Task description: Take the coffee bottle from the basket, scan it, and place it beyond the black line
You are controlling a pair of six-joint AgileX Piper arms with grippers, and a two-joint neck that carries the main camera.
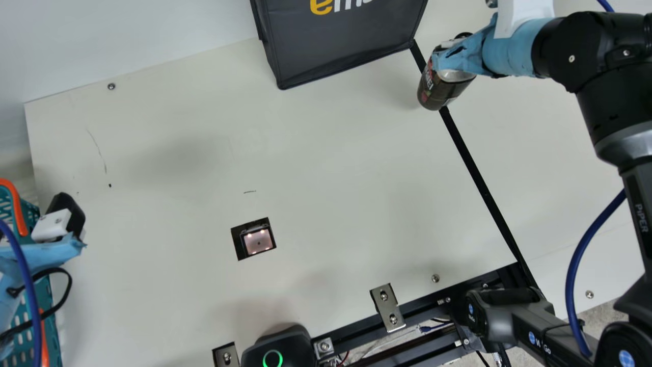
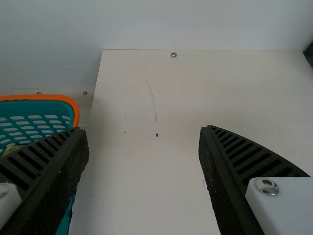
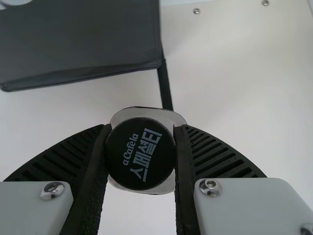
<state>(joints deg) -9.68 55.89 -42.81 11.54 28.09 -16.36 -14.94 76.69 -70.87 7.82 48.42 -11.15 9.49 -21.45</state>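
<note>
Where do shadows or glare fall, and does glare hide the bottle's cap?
Main view: soft shadows on the table, bright spots inside the lit scanner window. Left wrist view: faint shading beside the basket. Right wrist view: small glints on the screws; the coffee bottle's cap is free of glare.

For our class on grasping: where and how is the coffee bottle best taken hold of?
Probably at its round black cap, from the cap end, fingers on opposite sides, as the right gripper has it: the cap is narrower than the silver shoulder around it, leaving the lower body free.
</note>
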